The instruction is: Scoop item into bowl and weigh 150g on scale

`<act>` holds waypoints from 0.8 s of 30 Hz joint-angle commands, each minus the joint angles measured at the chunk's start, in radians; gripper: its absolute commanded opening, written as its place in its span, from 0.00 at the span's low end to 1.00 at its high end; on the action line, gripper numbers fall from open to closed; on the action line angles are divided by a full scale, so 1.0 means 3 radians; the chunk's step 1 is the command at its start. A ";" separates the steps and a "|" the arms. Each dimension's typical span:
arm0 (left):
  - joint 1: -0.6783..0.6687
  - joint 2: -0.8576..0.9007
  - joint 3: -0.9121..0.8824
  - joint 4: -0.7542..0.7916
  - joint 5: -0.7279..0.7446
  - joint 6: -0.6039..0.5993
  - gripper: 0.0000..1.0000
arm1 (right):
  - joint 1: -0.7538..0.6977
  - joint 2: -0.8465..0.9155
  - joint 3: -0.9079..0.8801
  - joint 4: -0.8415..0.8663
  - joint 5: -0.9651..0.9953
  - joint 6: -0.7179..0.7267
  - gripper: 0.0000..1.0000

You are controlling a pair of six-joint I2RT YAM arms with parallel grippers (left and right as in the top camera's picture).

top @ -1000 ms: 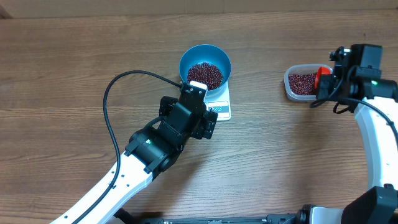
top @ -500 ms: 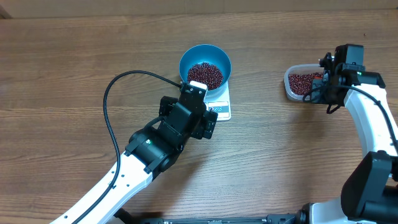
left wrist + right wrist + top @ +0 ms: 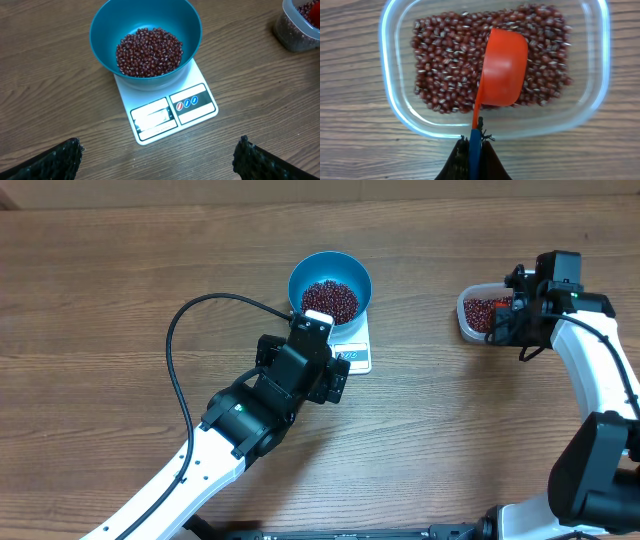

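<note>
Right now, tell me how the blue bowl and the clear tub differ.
The blue bowl is round and opaque; the clear tub is rectangular with rounded corners. The bowl sits on the white scale, the tub straight on the wooden table. An orange scoop is in the tub; none is in the bowl. Both hold dark red beans.

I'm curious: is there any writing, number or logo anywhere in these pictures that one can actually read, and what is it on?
The scale display: glared white, digits unreadable.
Its label: three round symbols, one red, two blue; any print too small to read.
The blue bowl, clear tub, orange scoop: no writing shows.
</note>
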 commanded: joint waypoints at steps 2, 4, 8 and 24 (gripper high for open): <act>-0.0003 0.0031 -0.0023 0.0009 -0.0047 -0.0046 1.00 | 0.0013 0.0072 0.0039 0.0025 -0.0219 -0.0078 0.04; -0.0003 0.0031 -0.0023 0.0009 -0.0047 -0.0046 1.00 | 0.0013 0.0072 0.0037 0.0028 -0.0220 -0.0078 0.04; -0.0003 0.0031 -0.0023 0.0009 -0.0047 -0.0046 0.99 | 0.0013 0.0072 0.0037 0.0033 -0.0305 -0.0079 0.04; -0.0003 0.0031 -0.0023 0.0009 -0.0047 -0.0046 1.00 | 0.0011 0.0074 0.0037 0.0057 -0.0673 -0.0224 0.04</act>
